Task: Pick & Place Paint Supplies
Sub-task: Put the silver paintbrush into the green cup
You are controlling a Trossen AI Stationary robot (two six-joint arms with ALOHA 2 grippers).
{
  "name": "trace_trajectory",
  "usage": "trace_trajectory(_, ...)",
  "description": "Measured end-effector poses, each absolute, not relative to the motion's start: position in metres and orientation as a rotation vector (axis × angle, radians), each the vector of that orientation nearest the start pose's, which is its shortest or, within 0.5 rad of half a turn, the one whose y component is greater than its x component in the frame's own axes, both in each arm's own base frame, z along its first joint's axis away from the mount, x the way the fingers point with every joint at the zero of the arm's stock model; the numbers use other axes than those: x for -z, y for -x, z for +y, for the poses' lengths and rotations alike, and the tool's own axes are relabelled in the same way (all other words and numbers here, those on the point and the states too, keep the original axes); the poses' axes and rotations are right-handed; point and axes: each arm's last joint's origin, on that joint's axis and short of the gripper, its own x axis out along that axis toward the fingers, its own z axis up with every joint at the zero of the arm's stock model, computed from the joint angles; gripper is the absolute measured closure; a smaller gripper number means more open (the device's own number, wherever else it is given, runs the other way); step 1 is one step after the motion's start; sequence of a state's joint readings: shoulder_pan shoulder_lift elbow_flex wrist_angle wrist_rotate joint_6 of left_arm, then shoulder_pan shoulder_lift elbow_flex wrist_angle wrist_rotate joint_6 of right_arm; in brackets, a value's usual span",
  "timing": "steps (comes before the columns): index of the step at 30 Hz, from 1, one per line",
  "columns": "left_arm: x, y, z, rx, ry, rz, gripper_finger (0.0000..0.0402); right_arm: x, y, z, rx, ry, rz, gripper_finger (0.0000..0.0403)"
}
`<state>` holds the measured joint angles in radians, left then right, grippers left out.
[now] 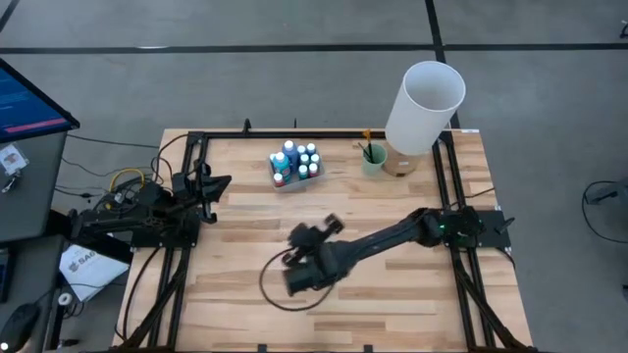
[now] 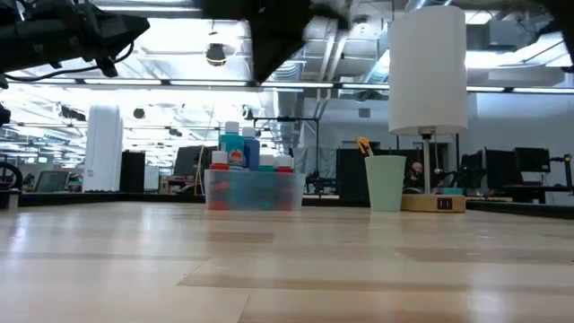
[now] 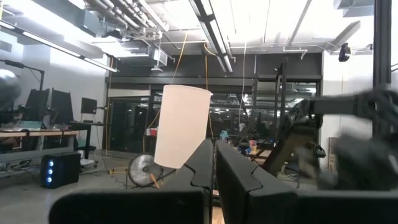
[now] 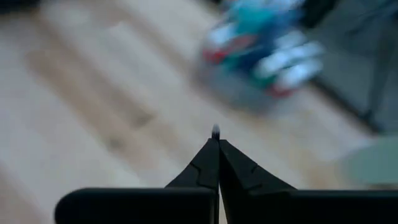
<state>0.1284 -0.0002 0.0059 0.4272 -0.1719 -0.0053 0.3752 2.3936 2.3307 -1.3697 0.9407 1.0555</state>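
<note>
1. The paint bottles (image 1: 296,162) stand upright, caps up, crowded in a clear tray (image 1: 282,182) at the far middle of the tabletop (image 1: 392,294).
2. The tray's long axis runs roughly left to right, slightly skewed in the high view.
3. Brushes (image 1: 367,147) stand handle-up in a pale green cup (image 1: 374,161) — to the right of the tray, apart from it. One yellowish tip (image 2: 363,145) leans to the left in the low view.
4. A tall white cylinder (image 1: 424,108) on a wooden base (image 2: 433,203) stands just beside the cup.
5. The right claw (image 4: 215,132) hangs over the middle of the tabletop, on the near side of the tray, fingers pressed together with nothing clearly between them — only a tiny dark speck shows at the tips.
6. The left claw (image 3: 214,144) waits at the left edge, fingers together, empty.
</note>
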Motion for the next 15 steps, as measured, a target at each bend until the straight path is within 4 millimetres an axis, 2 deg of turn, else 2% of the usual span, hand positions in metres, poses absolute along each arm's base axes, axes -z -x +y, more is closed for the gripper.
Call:
trace_trajectory(3,-0.205,-0.087,0.016,-0.294,0.015,-0.436,0.04,-0.27,-0.422,0.148,1.059,0.024,0.644,0.0402)
trace_trajectory(6,-0.205,-0.087,0.016,-0.294,0.015,-0.437,0.04,-0.28,-0.415,0.142,1.062,0.092,0.61,0.0402)
trace_trajectory(10,-0.206,-0.087,0.016,-0.293,0.015,-0.438,0.04,-0.304,-0.393,0.114,1.11,0.101,0.586,0.0402)
trace_trajectory(12,-0.206,-0.087,0.016,-0.293,0.015,-0.438,0.04,-0.305,-0.384,0.1,1.134,0.117,0.586,0.0402)
trace_trajectory(15,-0.206,-0.086,0.016,-0.293,0.014,-0.446,0.04,-0.308,-0.36,0.081,1.168,0.114,0.602,0.0402)
